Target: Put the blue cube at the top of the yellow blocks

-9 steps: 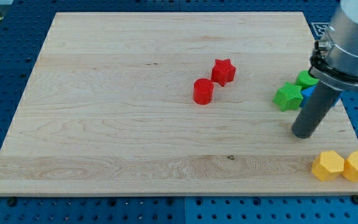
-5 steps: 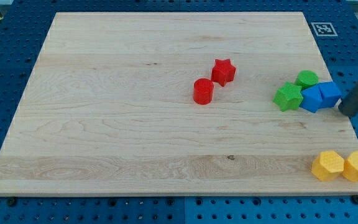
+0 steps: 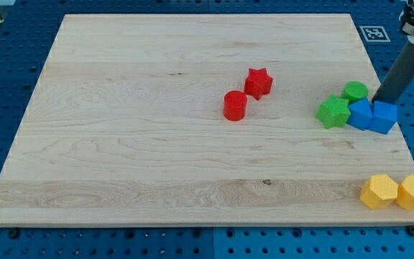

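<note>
A blue cube (image 3: 384, 117) sits near the board's right edge, touching a second blue block (image 3: 361, 114) on its left. My tip (image 3: 380, 100) rests just above the blue cube, at its upper edge. Two yellow blocks (image 3: 379, 191) (image 3: 412, 191) lie side by side at the board's bottom right corner, well below the blue cube.
A green star (image 3: 333, 112) and a green cylinder (image 3: 355, 91) cluster left of the blue blocks. A red cylinder (image 3: 235, 105) and a red star (image 3: 259, 83) sit near the middle. The wooden board (image 3: 157, 129) ends close to the right of the blue cube.
My tip moved from below the blue blocks out to the right and then up to the top of the blue cube. The blue cube has shifted slightly downward.
</note>
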